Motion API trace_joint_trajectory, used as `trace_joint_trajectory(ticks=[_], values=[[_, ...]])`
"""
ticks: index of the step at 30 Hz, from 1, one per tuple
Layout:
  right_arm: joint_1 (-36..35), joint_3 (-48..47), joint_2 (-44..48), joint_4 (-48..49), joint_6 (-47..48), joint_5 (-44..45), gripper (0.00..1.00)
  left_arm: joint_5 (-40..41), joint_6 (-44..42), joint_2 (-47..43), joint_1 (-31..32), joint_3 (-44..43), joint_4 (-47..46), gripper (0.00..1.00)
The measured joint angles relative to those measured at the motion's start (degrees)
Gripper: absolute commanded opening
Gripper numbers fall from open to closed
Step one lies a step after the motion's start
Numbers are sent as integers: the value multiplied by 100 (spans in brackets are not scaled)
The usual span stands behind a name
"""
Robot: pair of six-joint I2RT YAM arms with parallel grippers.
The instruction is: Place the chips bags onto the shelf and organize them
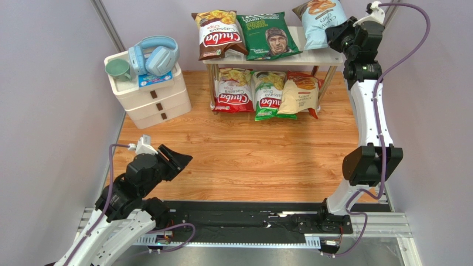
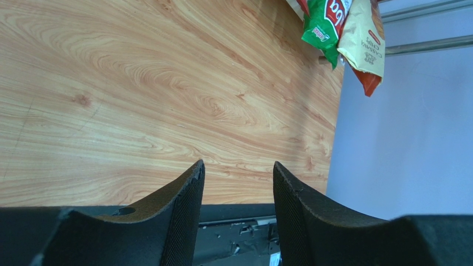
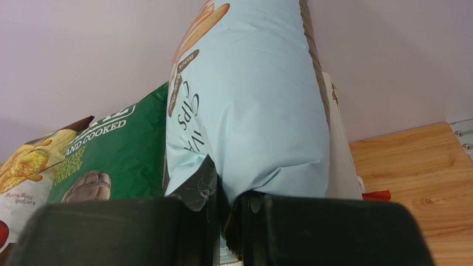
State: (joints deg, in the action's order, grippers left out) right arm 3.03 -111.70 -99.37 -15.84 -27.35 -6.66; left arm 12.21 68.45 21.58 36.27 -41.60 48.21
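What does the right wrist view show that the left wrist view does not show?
Only the right wrist view: the right gripper shut on the light blue bag, with the dark green bag beside it. Only the left wrist view: the left gripper open and empty, and parts of the green Chuba bag and the cream-orange bag. Both: the wooden tabletop and the pale wall.

6x bags point(image 1: 269, 36), 1x shelf point(image 1: 326, 56)
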Motion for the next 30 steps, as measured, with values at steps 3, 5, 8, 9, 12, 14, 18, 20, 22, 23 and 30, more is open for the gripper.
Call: trace_joint_trajectory(ticks=[3, 5, 8, 9, 12, 14, 18, 20, 22, 23, 30], values=[[13, 273, 50, 214, -98, -24, 0, -15, 0, 0, 0, 11, -11, 54], [13, 498, 109, 442, -199, -76, 0, -15, 0, -2, 0, 28, -31, 53], [13, 1016, 315, 901, -426, -149, 0, -15, 0, -2, 0, 70, -66, 51], [13, 1169, 376, 1036, -507, -175, 0, -28, 0, 0, 0, 94, -90, 51], [15, 1346, 422, 1248, -732, -319, 0, -101, -22, 7, 0, 127, -140, 51], [13, 1473, 455, 1375, -866, -413, 0, -127, -28, 13, 0, 127, -164, 51], [11, 1947, 682, 1755, -1095, -564, 31, -149, -42, 13, 0, 136, -221, 51], [11, 2074, 769, 1801, -1174, -643, 47, -149, -42, 13, 0, 153, -238, 50], [4, 2225, 848, 1801, -1231, -750, 56, -149, -42, 13, 0, 184, -256, 50], [0, 2315, 885, 1803, -1239, -787, 60, -149, -42, 13, 0, 195, -262, 50], [-2, 2669, 1165, 1768, -1263, -911, 76, -164, -42, 13, 0, 221, -286, 50]])
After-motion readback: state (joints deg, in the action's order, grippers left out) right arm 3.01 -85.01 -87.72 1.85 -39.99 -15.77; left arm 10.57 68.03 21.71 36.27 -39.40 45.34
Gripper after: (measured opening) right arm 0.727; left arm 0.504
